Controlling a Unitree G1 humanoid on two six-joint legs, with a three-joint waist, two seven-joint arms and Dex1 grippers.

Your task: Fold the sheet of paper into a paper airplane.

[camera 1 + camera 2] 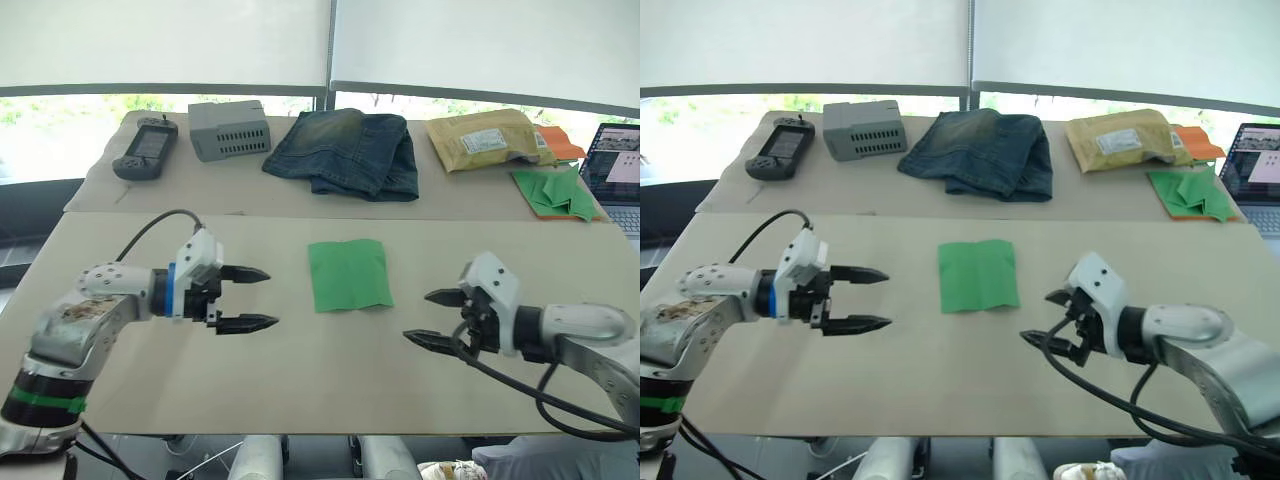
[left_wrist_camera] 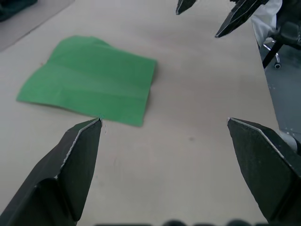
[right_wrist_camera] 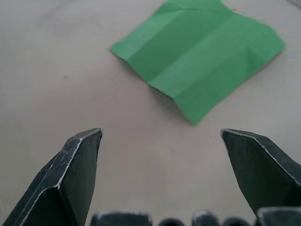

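1. Fingers spread wide on both sides; left gripper (image 1: 247,298) and right gripper (image 1: 432,318) hover empty, tips aimed inward, likely lining up a first fold.
2. Sheet of paper (image 1: 348,274) lies flat on the table (image 1: 300,380) between the fingertips, just beyond them, untouched; creases show.
3. Laptop (image 1: 618,170) is cut off at the edge; heap of green papers (image 1: 553,192) too small to read.

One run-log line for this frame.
creased bright green paper sheet: flat, untouched | left claw: open, empty | right claw: open, empty | fold: not begun

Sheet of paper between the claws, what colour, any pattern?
Bright green, plain, thin square sheet of paper with crease lines only. Right wrist view shows it best.
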